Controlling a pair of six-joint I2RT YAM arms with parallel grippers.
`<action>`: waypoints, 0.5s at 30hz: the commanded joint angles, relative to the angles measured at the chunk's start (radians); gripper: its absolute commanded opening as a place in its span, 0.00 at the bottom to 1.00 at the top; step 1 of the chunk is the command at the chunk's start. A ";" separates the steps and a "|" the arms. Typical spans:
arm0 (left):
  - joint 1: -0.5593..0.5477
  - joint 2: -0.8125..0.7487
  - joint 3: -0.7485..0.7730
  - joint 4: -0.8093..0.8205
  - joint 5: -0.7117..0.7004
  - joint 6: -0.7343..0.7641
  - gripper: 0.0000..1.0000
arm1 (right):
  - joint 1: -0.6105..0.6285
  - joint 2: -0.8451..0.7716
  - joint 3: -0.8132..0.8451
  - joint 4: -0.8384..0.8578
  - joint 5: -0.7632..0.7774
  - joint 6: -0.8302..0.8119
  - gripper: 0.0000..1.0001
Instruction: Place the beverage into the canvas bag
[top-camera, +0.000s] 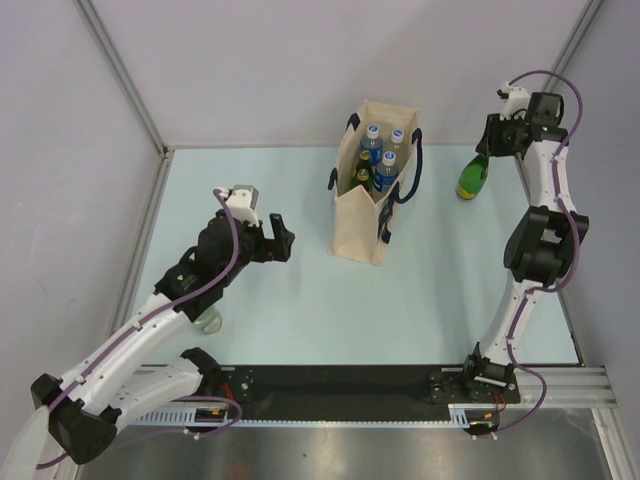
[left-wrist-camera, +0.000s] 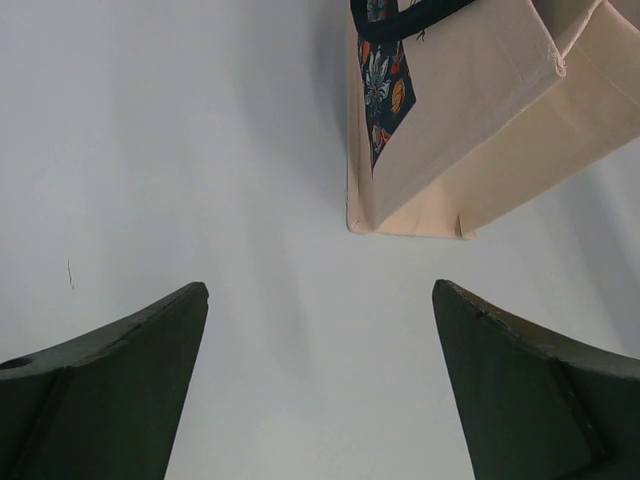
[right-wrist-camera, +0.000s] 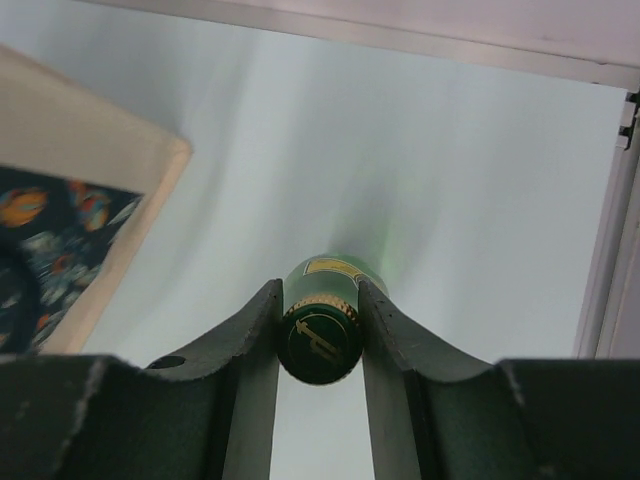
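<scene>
Right of the canvas bag (top-camera: 365, 205), well apart from it, the right gripper (right-wrist-camera: 320, 298) is clamped on the capped neck of the green beverage bottle (top-camera: 472, 180), which remains outside the bag. Left of the bag, the left gripper (left-wrist-camera: 320, 290) hangs with jaws spread wide, holding nothing.

Pale blue tabletop (top-camera: 300, 310); grey walls (top-camera: 250, 60) at back & sides; black rail (top-camera: 340, 385) along near edge.

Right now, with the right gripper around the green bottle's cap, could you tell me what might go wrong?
The right gripper grips the green bottle only at its cap, so it may swing or slip. The canvas bag already holds several bottles, leaving little room; the newcomer could knock them or catch a handle.
</scene>
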 joint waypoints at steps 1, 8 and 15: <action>0.011 -0.022 0.013 0.032 -0.003 0.002 1.00 | 0.019 -0.288 -0.030 0.067 -0.134 -0.014 0.00; 0.017 -0.025 0.008 0.041 0.005 0.025 1.00 | 0.077 -0.465 -0.026 -0.008 -0.207 -0.022 0.00; 0.018 -0.026 0.005 0.055 0.014 0.033 1.00 | 0.209 -0.506 0.149 -0.078 -0.228 0.010 0.00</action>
